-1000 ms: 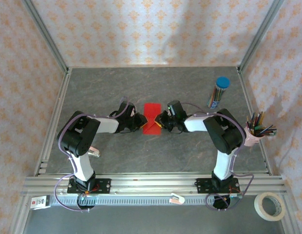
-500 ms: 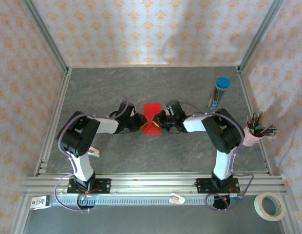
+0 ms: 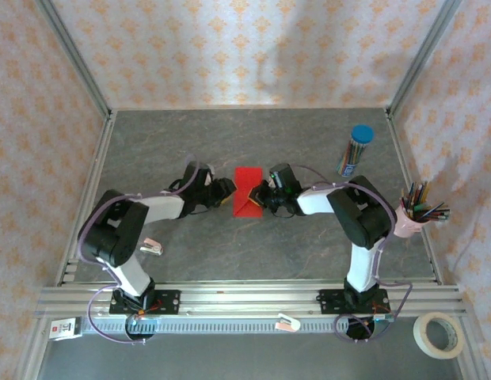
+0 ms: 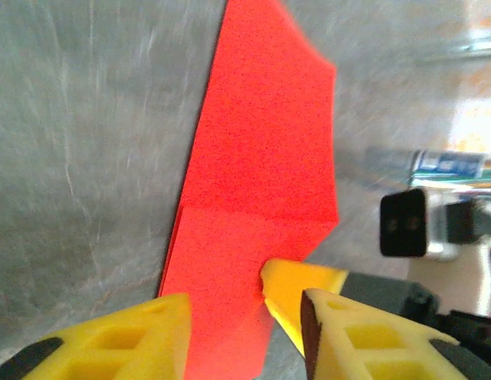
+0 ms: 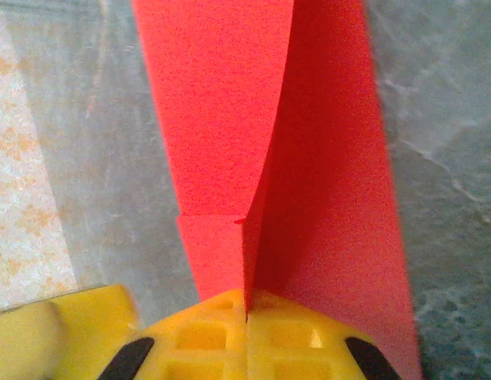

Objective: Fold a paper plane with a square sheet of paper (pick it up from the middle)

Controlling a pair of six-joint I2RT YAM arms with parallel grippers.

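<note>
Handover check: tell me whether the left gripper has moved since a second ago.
Yes. The left gripper has shifted slightly away from the near rail, its fingers opening beside the red paper.

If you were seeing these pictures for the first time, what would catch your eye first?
The bright red sheet of paper, partly folded, sits at the middle of the grey table. The right claw is shut on its edge; the left claw stands open opposite.
</note>
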